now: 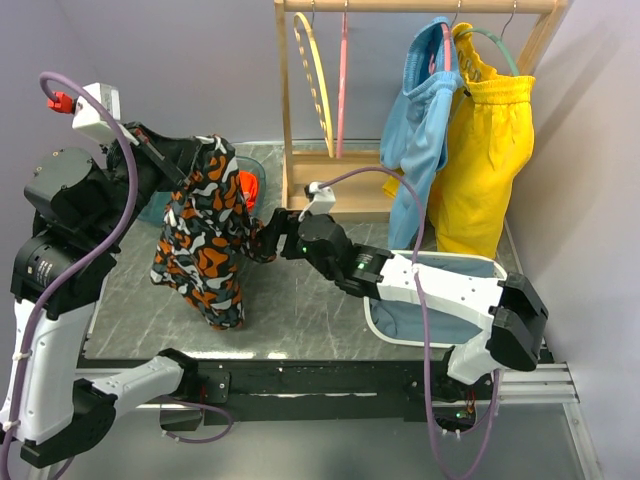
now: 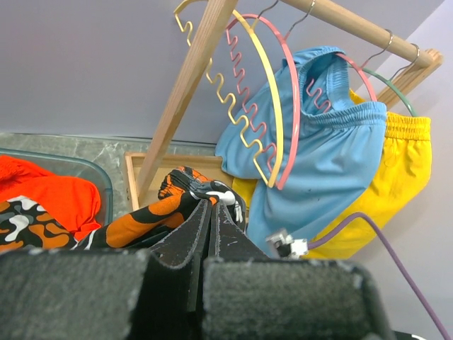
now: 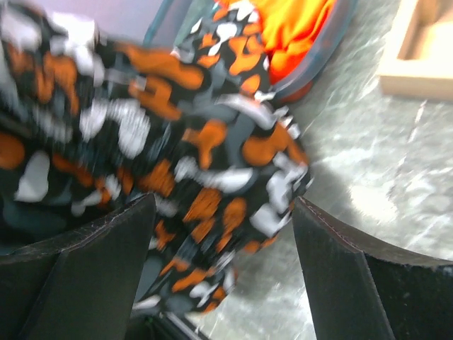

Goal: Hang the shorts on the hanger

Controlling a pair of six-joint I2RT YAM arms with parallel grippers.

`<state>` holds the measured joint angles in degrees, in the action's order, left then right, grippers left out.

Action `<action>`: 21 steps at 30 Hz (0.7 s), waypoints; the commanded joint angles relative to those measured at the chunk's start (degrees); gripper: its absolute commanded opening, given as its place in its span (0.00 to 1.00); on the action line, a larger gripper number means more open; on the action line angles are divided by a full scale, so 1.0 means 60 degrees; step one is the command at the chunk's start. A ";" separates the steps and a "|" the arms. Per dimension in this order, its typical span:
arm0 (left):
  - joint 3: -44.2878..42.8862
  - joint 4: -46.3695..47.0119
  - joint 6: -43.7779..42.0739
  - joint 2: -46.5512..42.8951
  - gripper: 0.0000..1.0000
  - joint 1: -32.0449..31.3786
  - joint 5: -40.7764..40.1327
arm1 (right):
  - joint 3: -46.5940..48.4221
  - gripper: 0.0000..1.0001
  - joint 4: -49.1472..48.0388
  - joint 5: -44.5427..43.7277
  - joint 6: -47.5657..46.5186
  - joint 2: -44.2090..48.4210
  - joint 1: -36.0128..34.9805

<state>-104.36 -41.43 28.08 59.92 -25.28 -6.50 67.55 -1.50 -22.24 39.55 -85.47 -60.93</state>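
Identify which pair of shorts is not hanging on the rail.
The camouflage shorts: the left fingers hold them up, while the blue shorts and yellow shorts hang on the rail.

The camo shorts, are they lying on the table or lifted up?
Lifted: the shorts dangle bunched from the shut left gripper; whether their lower end touches the table is unclear.

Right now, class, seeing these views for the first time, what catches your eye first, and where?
The camouflage-print shorts dangle left of centre above the table, pinched at the top by the left gripper, while the open right gripper reaches in at their side. Behind, on the wooden rack, bright yellow shorts and light-blue shorts hang at right, the bare pink hanger at left.
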 commanded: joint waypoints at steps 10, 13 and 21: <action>0.0005 0.0533 -0.0270 -0.0187 0.01 -0.0416 -0.0396 | 0.0005 0.84 -0.0264 -0.0087 0.0410 -0.0651 -0.0349; -0.0010 0.0518 -0.0255 -0.0231 0.01 -0.0430 -0.0381 | 0.0167 0.81 -0.0293 -0.0262 0.0454 -0.0945 -0.0087; 0.0122 0.0430 -0.0211 -0.0523 0.01 -0.0475 -0.0440 | 0.0109 0.48 -0.0849 -0.0541 -0.0057 -0.0901 0.0355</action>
<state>-103.79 -41.47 27.66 58.96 -27.86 -8.49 65.78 -2.70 -22.48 41.15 -92.03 -59.46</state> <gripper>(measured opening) 0.018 0.613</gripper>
